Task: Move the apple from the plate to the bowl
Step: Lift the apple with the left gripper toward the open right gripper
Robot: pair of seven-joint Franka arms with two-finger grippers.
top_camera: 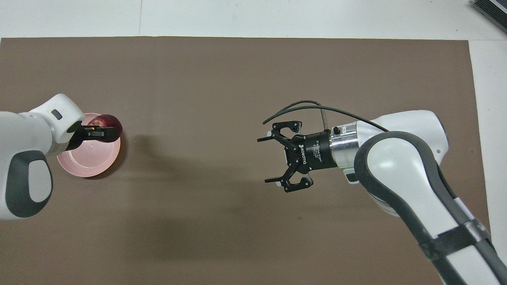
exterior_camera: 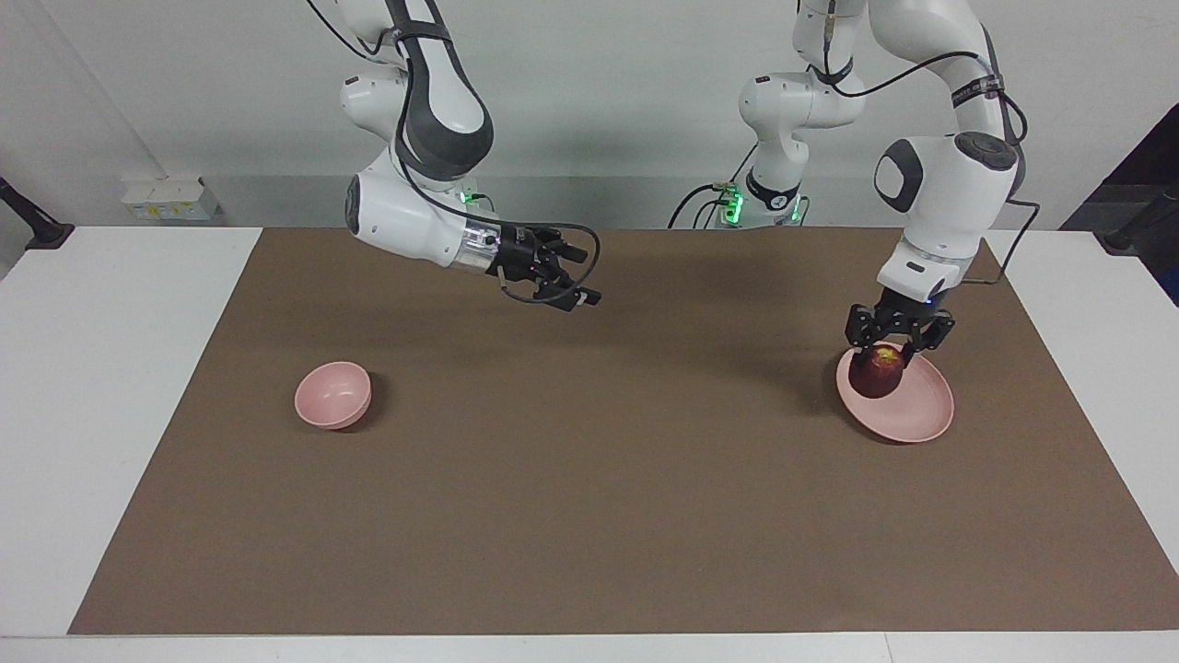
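The left hand [exterior_camera: 895, 352] is raised well above the plate [exterior_camera: 921, 410], its fingers closed around the apple [exterior_camera: 877, 373]. From the facing view the apple appears over the plate's edge nearer the robots, and it is lifted well clear of the plate. In the overhead view the same hand [top_camera: 99, 132] covers part of the apple [top_camera: 109, 120] over the rim of the plate [top_camera: 89, 166].

The right hand [exterior_camera: 576, 287] hangs in the air over the bare mat toward the middle of the desk [exterior_camera: 110, 387], fingers spread wide with nothing between them; the overhead view shows that hand [top_camera: 283, 158] plainly gaping. This arm is moving.

The bowl [exterior_camera: 333, 395] stands alone and empty at the right arm's end of the desk, well apart from the plate, which lies at the left arm's end. It is hidden under the right arm in the overhead view.

As for progress, the grasp and the lift look made but little more. The carry across the desk, and the release into the bowl, are not yet done. Given how far the bowl is from the left arm, a handover to the right hand may be needed.
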